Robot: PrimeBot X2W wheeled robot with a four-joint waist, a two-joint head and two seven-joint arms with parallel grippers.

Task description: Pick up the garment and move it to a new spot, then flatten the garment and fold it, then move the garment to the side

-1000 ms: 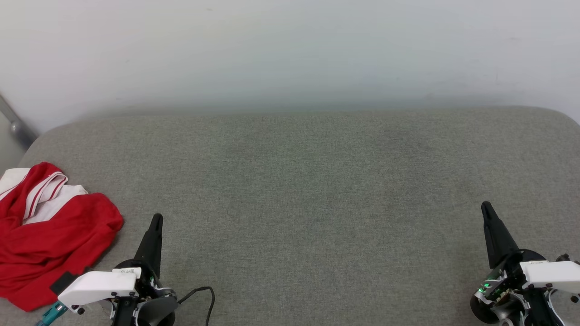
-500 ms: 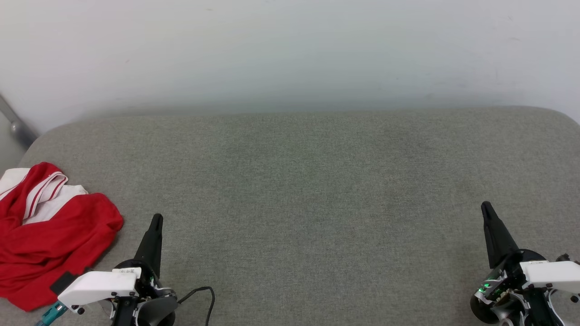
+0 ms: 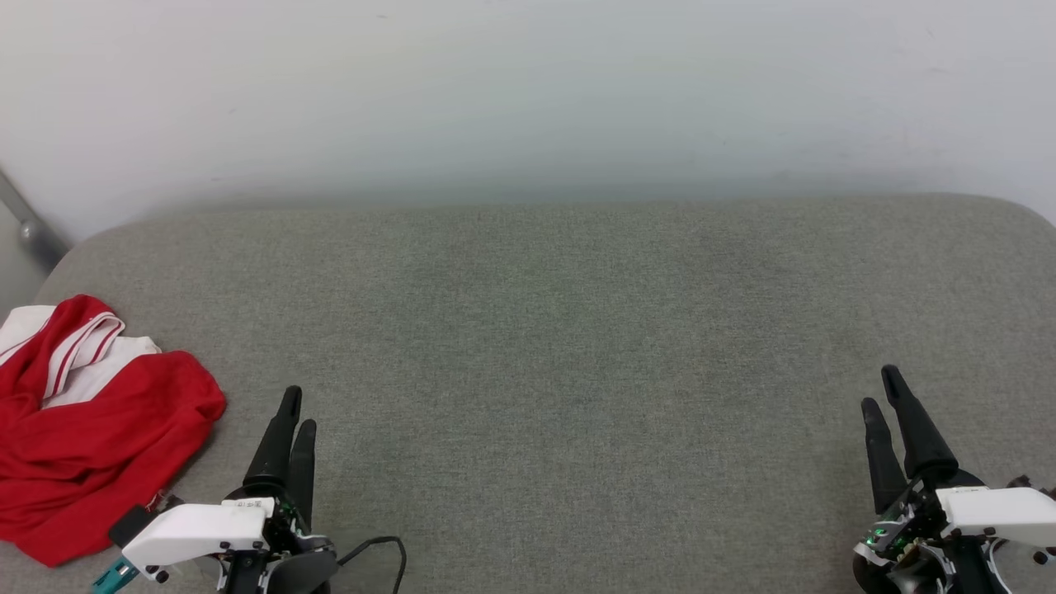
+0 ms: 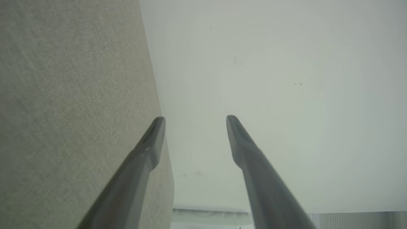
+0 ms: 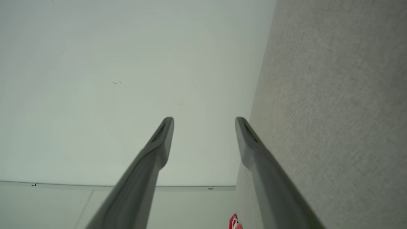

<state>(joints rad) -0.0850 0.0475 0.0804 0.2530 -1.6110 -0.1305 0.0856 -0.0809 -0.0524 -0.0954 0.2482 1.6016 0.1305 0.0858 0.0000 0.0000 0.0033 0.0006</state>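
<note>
A crumpled red jersey garment with white sleeves [image 3: 91, 437] lies at the left edge of the broad grey woven-fabric cushion [image 3: 561, 330], a soft heap partly cut off by the head view's border. Its long axis runs from the cushion's near edge toward its far left corner. The end with a white sleeve and red-white striped trim points at that far corner, and the plain red bulk sits at the near end.

My left gripper [image 3: 299, 408] hovers over the cushion's near left part, just beside the garment but apart from it, with its fingers pointing toward the cushion's far edge. In my left wrist view this gripper [image 4: 194, 118] stands spread wide and empty, one finger against the cushion and the other against the pale plain wall [image 3: 528, 82]. A thin black cable [image 3: 388, 549] curls by its base at the cushion's near edge.

My right gripper [image 3: 879, 388] is over the cushion's near right corner, well apart from the garment. It too is spread wide [image 5: 204, 118] with nothing between its fingers. A scrap of the garment [image 5: 234, 221] shows at the cushion's border.
</note>
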